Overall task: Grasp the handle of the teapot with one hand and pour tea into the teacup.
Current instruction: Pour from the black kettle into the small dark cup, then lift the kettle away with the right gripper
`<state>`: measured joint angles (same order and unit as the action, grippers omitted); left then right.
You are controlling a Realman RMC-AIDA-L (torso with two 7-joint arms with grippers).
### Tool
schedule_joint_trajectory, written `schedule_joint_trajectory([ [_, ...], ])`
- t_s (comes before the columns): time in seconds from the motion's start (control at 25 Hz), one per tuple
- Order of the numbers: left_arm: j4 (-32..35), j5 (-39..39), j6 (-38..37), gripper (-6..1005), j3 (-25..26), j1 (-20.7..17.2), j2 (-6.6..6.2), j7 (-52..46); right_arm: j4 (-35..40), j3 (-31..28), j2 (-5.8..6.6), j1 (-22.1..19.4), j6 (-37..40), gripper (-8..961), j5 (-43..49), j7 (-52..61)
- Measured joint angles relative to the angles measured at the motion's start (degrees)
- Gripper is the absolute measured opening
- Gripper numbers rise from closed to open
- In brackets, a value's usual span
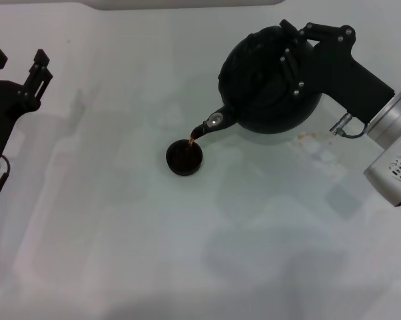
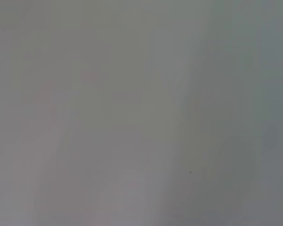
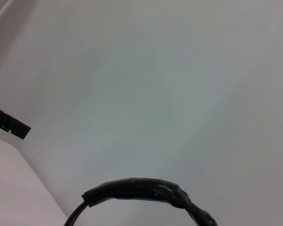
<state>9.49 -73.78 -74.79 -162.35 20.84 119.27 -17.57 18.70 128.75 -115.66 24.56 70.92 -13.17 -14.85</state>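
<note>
Pouring is seen in the head view: the teapot (image 1: 270, 83) is held tilted above the table (image 1: 120, 233), spout down and to the left, by the right gripper (image 1: 299, 57), whose fingers are closed over the handle (image 1: 290, 63) at the pot's top. A thin stream of tea (image 1: 194, 137) is seen between spout tip and teacup (image 1: 184, 158) — the cup sits on the table just below and left of the spout, its inside dark with liquid. No object stands between pot and cup. A few faint brownish spots (image 1: 314, 136) are marked on the table just right of the pot, beneath the right arm.

At the far left edge the left gripper (image 1: 19, 65) is held clear of the work, well apart from the cup, its fingers spread with nothing between them. Only blank surface is given by the left wrist view. In the right wrist view, a wrapped black arc of the handle (image 3: 141, 190) is shown — nothing else of the pot.
</note>
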Motion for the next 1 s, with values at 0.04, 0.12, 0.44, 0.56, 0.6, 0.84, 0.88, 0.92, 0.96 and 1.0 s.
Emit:
schedule_joint_trajectory([
  [0.04, 0.0, 0.0, 0.0, 770, 0.0, 0.0, 0.00, 0.0, 0.0, 0.0, 0.00, 0.0, 0.0, 119, 0.0, 0.0],
  [0.12, 0.0, 0.0, 0.0, 770, 0.0, 0.1, 0.00, 0.0, 0.0, -0.1, 0.00, 0.0, 0.0, 119, 0.0, 0.0],
  [0.44, 0.0, 0.0, 0.6, 770, 0.0, 0.1, 0.00, 0.0, -0.1, -0.6, 0.00, 0.0, 0.1, 118, 0.0, 0.0],
  [0.56, 0.0, 0.0, 0.8, 770, 0.0, 0.1, 0.00, 0.0, -0.1, -0.6, 0.00, 0.0, 0.3, 118, 0.0, 0.0],
  [0.6, 0.0, 0.0, 0.8, 770, 0.0, 0.1, 0.00, 0.0, -0.1, -0.6, 0.00, 0.0, 0.3, 118, 0.0, 0.0],
  [0.84, 0.0, 0.0, 0.9, 770, 0.0, 0.0, 0.00, 0.0, -0.2, -0.6, 0.00, -0.1, 0.3, 117, 0.0, 0.0],
  [0.88, 0.0, 0.0, 0.9, 770, 0.0, 0.0, 0.00, 0.0, -0.2, -0.6, 0.00, -0.2, 0.3, 117, 0.0, 0.0],
  [0.92, 0.0, 0.0, 0.9, 770, 0.0, -0.1, -0.01, 0.0, -0.2, -0.6, 0.00, -0.2, 0.3, 117, 0.0, -0.1],
  [0.96, 0.0, 0.0, 0.9, 770, 0.0, -0.1, -0.02, 0.0, -0.1, -0.6, 0.00, -0.2, 0.3, 117, 0.0, -0.3],
  [1.0, 0.0, 0.0, 0.9, 770, 0.0, -0.1, -0.05, 0.0, -0.1, -0.6, 0.00, -0.3, 0.3, 117, 0.0, -0.7],
])
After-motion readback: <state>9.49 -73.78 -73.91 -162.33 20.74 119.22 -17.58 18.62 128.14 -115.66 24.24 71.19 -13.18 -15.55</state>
